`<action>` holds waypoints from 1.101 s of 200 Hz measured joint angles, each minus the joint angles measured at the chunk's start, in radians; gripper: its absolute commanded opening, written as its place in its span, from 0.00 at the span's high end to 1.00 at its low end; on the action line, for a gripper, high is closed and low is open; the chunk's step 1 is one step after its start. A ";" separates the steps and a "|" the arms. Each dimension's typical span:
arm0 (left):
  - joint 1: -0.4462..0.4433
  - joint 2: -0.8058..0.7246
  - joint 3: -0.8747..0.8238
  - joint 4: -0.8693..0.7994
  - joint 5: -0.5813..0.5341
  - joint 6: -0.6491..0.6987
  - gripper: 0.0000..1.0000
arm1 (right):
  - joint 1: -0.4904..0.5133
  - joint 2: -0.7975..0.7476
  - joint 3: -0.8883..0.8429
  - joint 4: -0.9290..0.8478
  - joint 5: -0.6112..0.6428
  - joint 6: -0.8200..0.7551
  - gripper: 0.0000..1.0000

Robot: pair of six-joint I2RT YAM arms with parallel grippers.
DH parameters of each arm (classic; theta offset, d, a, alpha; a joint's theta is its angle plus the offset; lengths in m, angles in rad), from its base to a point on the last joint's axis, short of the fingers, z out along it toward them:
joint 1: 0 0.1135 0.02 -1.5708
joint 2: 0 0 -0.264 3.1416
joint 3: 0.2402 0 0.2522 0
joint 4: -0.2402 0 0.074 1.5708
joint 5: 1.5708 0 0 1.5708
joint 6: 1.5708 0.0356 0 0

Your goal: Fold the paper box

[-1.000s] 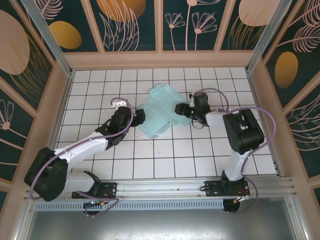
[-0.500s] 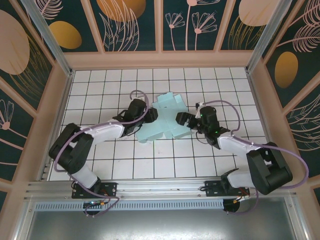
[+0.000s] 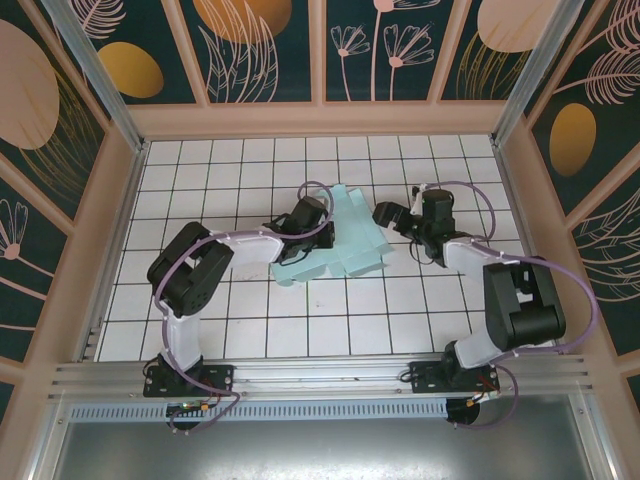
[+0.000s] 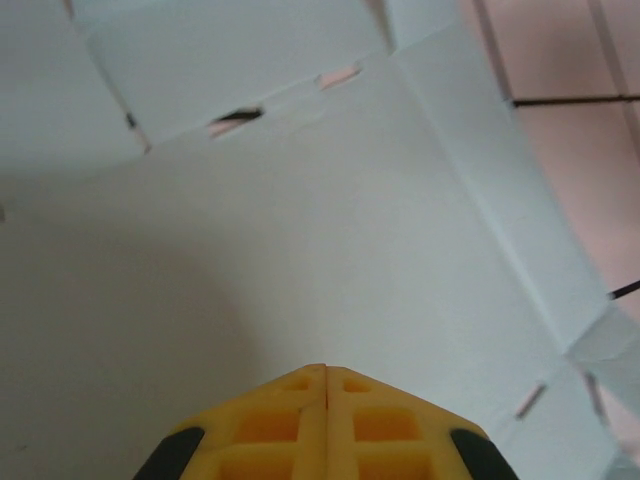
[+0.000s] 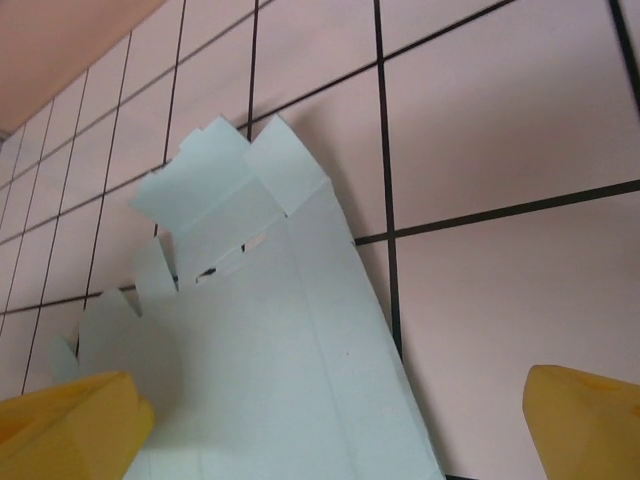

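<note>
The paper box (image 3: 345, 240) lies mostly flat on the tiled floor, a pale aqua card with creased panels and tabs. My left gripper (image 3: 324, 222) rests over its left part; in the left wrist view its yellow fingers (image 4: 300, 415) are pressed together, shut on nothing, right above a wide aqua panel (image 4: 300, 230). My right gripper (image 3: 380, 212) sits at the box's upper right edge. It is open, its yellow fingertips (image 5: 70, 430) far apart, with the box's long side panel and end tabs (image 5: 270, 330) lying below and ahead of them.
The white tiled floor (image 3: 420, 310) is ringed by a low beige wall (image 3: 320, 118). Metal corner posts (image 3: 100, 80) stand at the back left and back right. Purple cables loop off both arms near the box.
The left gripper has slid right onto the box. The right gripper has pulled back up and to the right, off the card to its edge. The box lies flatter and has shifted slightly right.
</note>
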 measured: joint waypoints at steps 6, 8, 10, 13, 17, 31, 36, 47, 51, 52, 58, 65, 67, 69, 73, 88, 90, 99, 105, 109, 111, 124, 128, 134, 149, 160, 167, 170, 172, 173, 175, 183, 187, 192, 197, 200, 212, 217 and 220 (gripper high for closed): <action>0.002 0.007 -0.005 -0.003 0.000 0.000 1.00 | 0.000 0.011 0.002 0.000 -0.014 -0.008 0.06; 0.002 0.008 -0.008 -0.003 0.001 0.000 1.00 | 0.000 0.015 0.004 0.000 -0.018 -0.010 0.06; 0.002 0.011 -0.011 -0.003 0.001 0.000 1.00 | 0.000 0.018 0.005 -0.001 -0.022 -0.013 0.06; 0.002 0.014 -0.016 -0.003 0.002 0.000 1.00 | -0.001 0.026 0.008 -0.002 -0.032 -0.016 0.06; 0.003 0.017 -0.023 -0.003 0.004 0.000 1.00 | -0.001 0.033 0.013 -0.003 -0.040 -0.018 0.07; 0.006 0.019 -0.040 0.024 0.014 -0.001 1.00 | -0.002 0.076 0.041 -0.009 -0.080 -0.037 0.08; 0.006 0.019 -0.044 0.034 0.018 -0.001 1.00 | -0.003 0.091 0.053 -0.013 -0.095 -0.046 0.09; 0.008 0.019 -0.058 0.056 0.027 -0.002 1.00 | -0.006 0.124 0.081 -0.024 -0.126 -0.063 0.11; 0.009 0.019 -0.062 0.067 0.030 -0.002 1.00 | -0.008 0.137 0.094 -0.028 -0.140 -0.068 0.13; 0.009 0.019 -0.062 0.067 0.030 -0.002 1.00 | -0.008 0.137 0.094 -0.028 -0.140 -0.068 0.13; 0.010 0.019 -0.068 0.078 0.033 -0.004 1.00 | -0.013 0.155 0.109 -0.030 -0.154 -0.077 0.15; 0.012 0.019 -0.077 0.096 0.036 -0.005 1.00 | -0.022 0.176 0.128 -0.035 -0.177 -0.086 0.18; 0.012 0.019 -0.080 0.101 0.037 -0.005 1.00 | -0.024 0.181 0.132 -0.035 -0.182 -0.090 0.18; 0.012 0.019 -0.082 0.106 0.038 -0.005 1.00 | -0.025 0.186 0.136 -0.036 -0.187 -0.091 0.19; 0.013 0.018 -0.086 0.114 0.040 -0.005 1.00 | -0.031 0.198 0.147 -0.036 -0.197 -0.095 0.20; 0.016 0.018 -0.098 0.137 0.050 -0.005 1.00 | -0.049 0.249 0.190 -0.040 -0.240 -0.111 0.26; 0.016 0.018 -0.100 0.143 0.052 -0.005 1.00 | -0.051 0.258 0.197 -0.042 -0.249 -0.113 0.27; 0.017 0.018 -0.111 0.163 0.056 -0.005 1.00 | -0.058 0.291 0.222 -0.045 -0.271 -0.120 0.30; 0.018 0.017 -0.116 0.173 0.059 -0.005 1.00 | -0.062 0.316 0.241 -0.050 -0.289 -0.126 0.31; 0.019 0.017 -0.119 0.178 0.061 -0.005 1.00 | -0.063 0.329 0.250 -0.054 -0.299 -0.129 0.33; 0.019 0.017 -0.120 0.180 0.062 -0.005 1.00 | -0.064 0.338 0.257 -0.056 -0.302 -0.129 0.33; 0.020 0.016 -0.125 0.192 0.066 -0.005 1.00 | -0.064 0.376 0.281 -0.062 -0.328 -0.140 0.40; 0.021 0.016 -0.127 0.195 0.068 -0.005 1.00 | -0.064 0.385 0.286 -0.065 -0.336 -0.144 0.42; 0.021 0.016 -0.130 0.200 0.070 -0.005 1.00 | -0.064 0.397 0.293 -0.072 -0.349 -0.150 0.44; 0.023 0.016 -0.134 0.207 0.077 -0.005 0.99 | -0.064 0.427 0.312 -0.083 -0.380 -0.155 0.54; 0.023 0.015 -0.137 0.214 0.082 -0.005 0.99 | -0.064 0.442 0.325 -0.092 -0.401 -0.161 0.64; 0.023 0.014 -0.140 0.218 0.086 -0.007 0.99 | -0.065 0.450 0.330 -0.095 -0.415 -0.167 0.70; 0.023 0.013 -0.143 0.220 0.089 -0.008 0.99 | -0.065 0.452 0.332 -0.095 -0.425 -0.170 0.73; 0.023 0.012 -0.143 0.220 0.089 -0.008 0.99 | -0.065 0.454 0.332 -0.095 -0.425 -0.168 0.74; 0.023 0.012 -0.145 0.221 0.090 -0.009 0.99 | -0.065 0.454 0.332 -0.097 -0.428 -0.172 0.76; 0.023 0.011 -0.146 0.222 0.092 -0.009 0.99 | -0.065 0.455 0.332 -0.095 -0.432 -0.180 0.77; 0.023 0.008 -0.149 0.222 0.097 -0.011 0.99 | -0.065 0.456 0.332 -0.100 -0.442 -0.181 0.86; 0.023 0.008 -0.150 0.223 0.099 -0.011 0.98 | -0.065 0.456 0.332 -0.105 -0.443 -0.175 0.89; 0.023 0.006 -0.151 0.224 0.102 -0.012 0.98 | -0.065 0.456 0.332 -0.105 -0.447 -0.174 0.94; 0.023 0.006 -0.153 0.224 0.105 -0.012 0.98 | -0.065 0.456 0.332 -0.104 -0.451 -0.181 0.98; 0.023 0.006 -0.153 0.225 0.107 -0.012 0.98 | -0.065 0.456 0.332 -0.106 -0.452 -0.181 1.00; 0.023 0.004 -0.154 0.225 0.110 -0.012 0.98 | -0.064 0.454 0.331 -0.108 -0.447 -0.186 1.00; 0.023 0.002 -0.156 0.225 0.110 -0.012 0.96 | -0.064 0.452 0.330 -0.111 -0.444 -0.193 1.00; 0.023 0.000 -0.159 0.226 0.110 -0.012 0.95 | -0.064 0.450 0.329 -0.113 -0.436 -0.199 1.00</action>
